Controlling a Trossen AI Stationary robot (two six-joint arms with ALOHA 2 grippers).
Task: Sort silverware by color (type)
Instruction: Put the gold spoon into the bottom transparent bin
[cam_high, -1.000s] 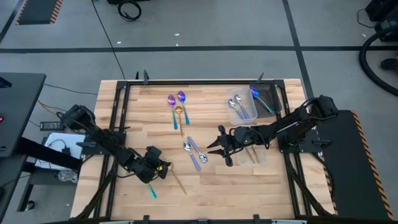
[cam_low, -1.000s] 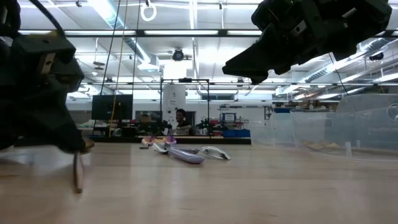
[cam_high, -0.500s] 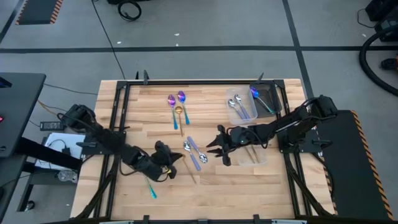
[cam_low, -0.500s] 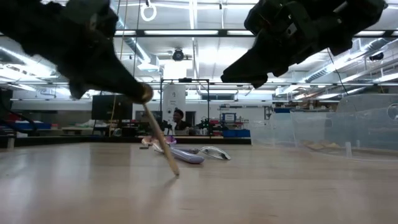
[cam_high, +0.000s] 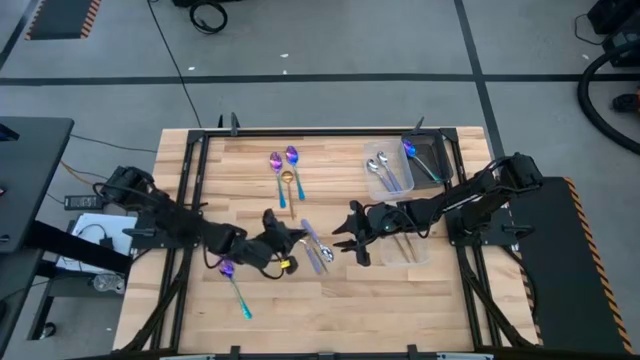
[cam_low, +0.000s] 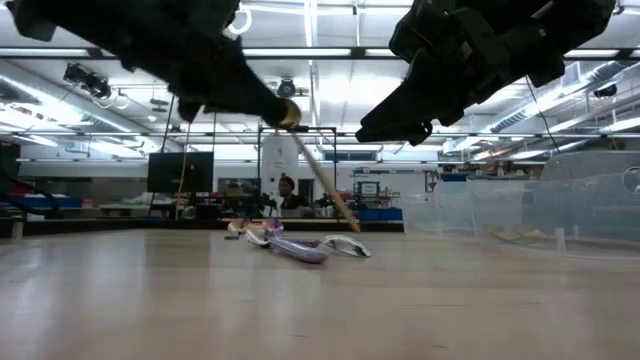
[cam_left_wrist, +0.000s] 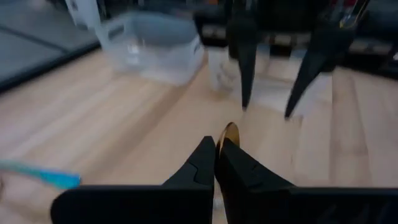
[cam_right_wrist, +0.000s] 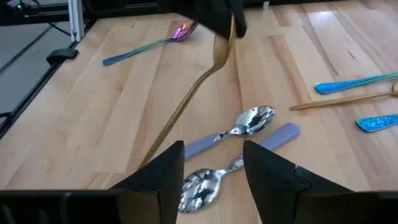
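My left gripper (cam_high: 283, 243) (cam_left_wrist: 216, 155) is shut on a gold spoon (cam_low: 320, 170) above the middle of the table. My right gripper (cam_high: 350, 238) (cam_right_wrist: 214, 174) hovers open just to its right, facing it, touching nothing. Two silver spoons (cam_high: 312, 245) (cam_right_wrist: 239, 127) lie flat between and below the grippers. An iridescent spoon with a teal handle (cam_high: 236, 288) lies near the front left. Two purple spoons (cam_high: 283, 158) and a gold one (cam_high: 287, 182) lie toward the far edge. My left gripper pinches the gold spoon between its two fingertips at the bowl end (cam_low: 288, 113), the bowl (cam_left_wrist: 230, 132) showing just past the tips. The fingers come slanting down from the table's left. The spoon is lifted clear, its handle (cam_right_wrist: 186, 99) hanging slanted below toward my right gripper.
Clear plastic containers stand on the right: one with silver spoons (cam_high: 385, 175), one under the right arm; a dark tray with one purple spoon is at the far right corner (cam_high: 430, 155). Bare wood lies along the near edge and left side. A person shows far off in the room (cam_low: 290, 190).
My left gripper has risen and moved from the near left toward the right and my right gripper, still shut. The gold spoon, whose handle tip touched the table, now hangs clear. The iridescent spoon near the front left, partly covered before, now shows whole.
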